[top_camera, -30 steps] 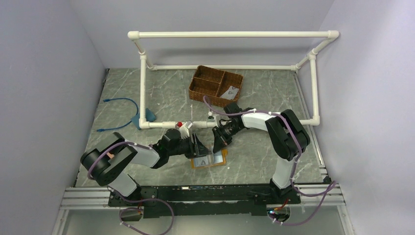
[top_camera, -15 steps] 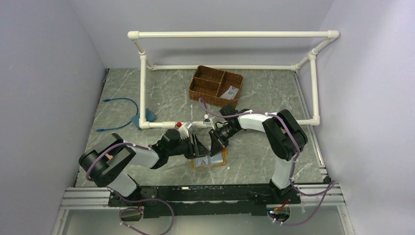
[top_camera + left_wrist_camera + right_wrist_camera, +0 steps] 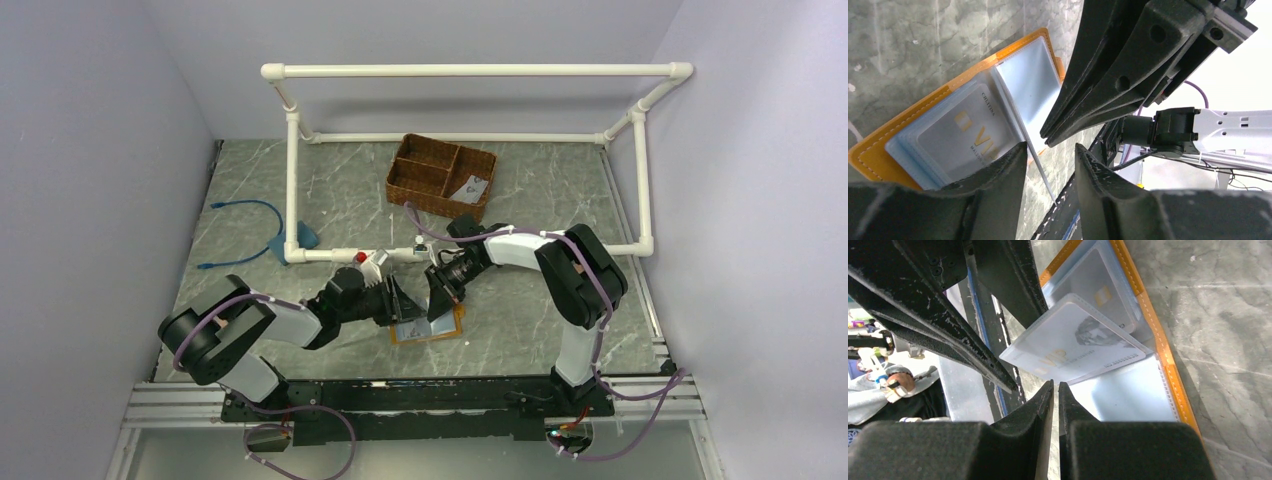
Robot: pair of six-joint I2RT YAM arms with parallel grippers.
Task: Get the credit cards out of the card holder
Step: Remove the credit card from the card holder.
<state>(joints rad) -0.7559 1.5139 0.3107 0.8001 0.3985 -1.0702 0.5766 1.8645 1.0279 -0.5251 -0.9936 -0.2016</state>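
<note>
**Right gripper is beside one card above the open card holder**

The right gripper (image 3: 1055,385) has its fingers pressed almost together, with only a thin slit between them. They are just beside the edge of a credit card (image 3: 1073,342). This pale grey card is tilted up off the card holder (image 3: 1148,330) and shows "VIP" lettering and a grey portrait. Its far end is over the pale blue plastic sleeves (image 3: 1128,395) of the card holder.

The left gripper (image 3: 1049,150) is spread, and the raised card stands edge-on between its fingers. They sit low over the near edge of the card holder. Whether they press on it cannot be told. The tips of the two grippers are just beside each other over the holder's middle fold.

The card holder lies open and flat on the grey marble table (image 3: 520,310), between the two arms and close to their bases. Its mustard-orange cover is underneath and the sleeves face up. A second card (image 3: 968,135) with a gold chip and "VIP" lettering is inside a sleeve on the left gripper's side.

Farther back, a brown wicker basket (image 3: 400,180) stands inside a white pipe frame (image 3: 470,70). Another card (image 3: 470,187) lies in the basket's right compartment. A blue cable (image 3: 250,203) curls on the table at the far left, well apart from the holder.
</note>
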